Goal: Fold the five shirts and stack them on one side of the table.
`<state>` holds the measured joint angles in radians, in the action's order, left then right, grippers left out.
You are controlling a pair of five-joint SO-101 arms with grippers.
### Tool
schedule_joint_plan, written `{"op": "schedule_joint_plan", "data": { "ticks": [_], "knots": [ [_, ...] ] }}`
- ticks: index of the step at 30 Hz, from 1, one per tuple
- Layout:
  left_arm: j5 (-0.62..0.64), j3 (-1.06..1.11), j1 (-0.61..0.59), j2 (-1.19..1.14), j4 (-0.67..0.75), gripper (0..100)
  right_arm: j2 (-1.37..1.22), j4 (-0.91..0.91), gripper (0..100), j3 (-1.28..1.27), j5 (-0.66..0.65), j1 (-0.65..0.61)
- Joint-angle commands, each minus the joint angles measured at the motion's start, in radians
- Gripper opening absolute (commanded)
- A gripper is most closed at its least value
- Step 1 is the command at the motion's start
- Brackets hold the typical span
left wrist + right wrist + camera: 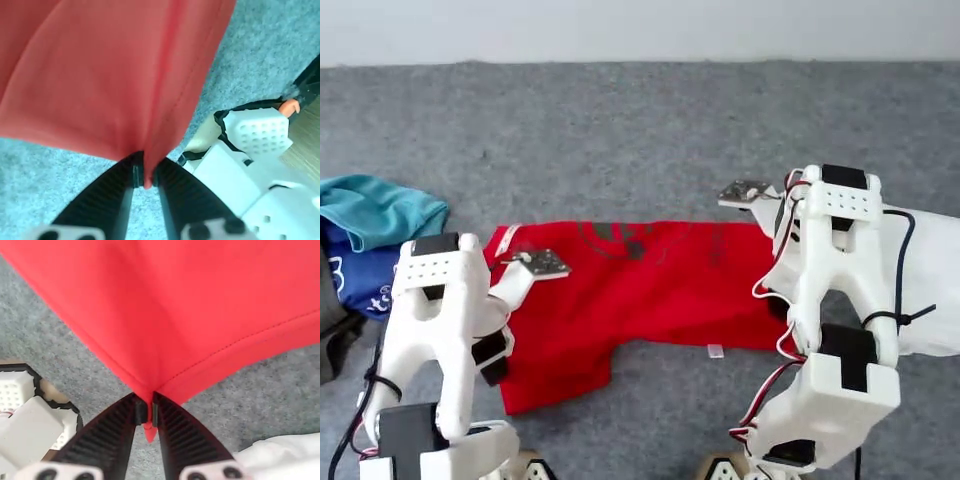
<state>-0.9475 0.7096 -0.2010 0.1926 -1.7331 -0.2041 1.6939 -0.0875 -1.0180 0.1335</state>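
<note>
I have the red shirt (650,290) spread flat mid-table, a smooth knit with stitched hems, on the table's (620,120) grey, felt-like top. My left end effector (143,176) is clenched on a pinch of its 9 o'clock edge. My right end effector (148,412) grips the 3 o'clock hem. A crumpled teal shirt (380,208) and a blue shirt (355,275) crowd 9 o'clock, and a white shirt (935,290) lies at 3 o'clock.
</note>
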Motion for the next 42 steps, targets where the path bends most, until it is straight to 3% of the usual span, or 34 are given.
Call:
{"op": "schedule_joint_plan", "data": {
  "ticks": [1, 8, 14, 17, 20, 24, 26, 33, 38, 42],
  "knots": [
    [-0.029, -0.001, -0.008, 0.037, -0.02, 7, 0.064, 0.047, 2.7, 0.006, 0.005, 0.005],
    [-0.028, -0.007, -0.006, 0.038, -0.02, 12, 0.094, 0.104, 25.5, 0.084, 0.003, 0.031],
    [-0.021, -0.03, -0.014, 0.038, -0.021, 12, 0.228, 0.099, 29.6, 0.098, -0.034, 0.038],
    [0.057, -0.113, -0.014, 0.038, -0.021, 11, 0.248, 0.079, 29.6, 0.098, -0.031, 0.038],
    [0.143, -0.249, -0.014, 0.038, -0.02, 11, 0.245, 0.004, 27.0, 0.095, 0.029, 0.036],
    [0.229, -0.381, 0.006, 0.028, 0.052, 1, 0.243, -0.139, 9.1, 0.092, 0.169, -0.01],
    [0.305, -0.386, 0.02, 0.028, 0.14, 1, 0.228, -0.213, 0.2, 0.092, 0.229, -0.051],
    [0.592, -0.314, 0.127, 0.025, 0.48, 1, 0.027, -0.51, 2.0, 0.097, 0.377, -0.091],
    [0.646, -0.208, 0.186, -0.046, 0.69, 1, -0.15, -0.642, 2.1, 0.098, 0.394, -0.091],
    [0.646, -0.245, 0.155, -0.224, 0.73, 1, -0.248, -0.75, 2.1, 0.1, 0.394, -0.085]
  ]
}}
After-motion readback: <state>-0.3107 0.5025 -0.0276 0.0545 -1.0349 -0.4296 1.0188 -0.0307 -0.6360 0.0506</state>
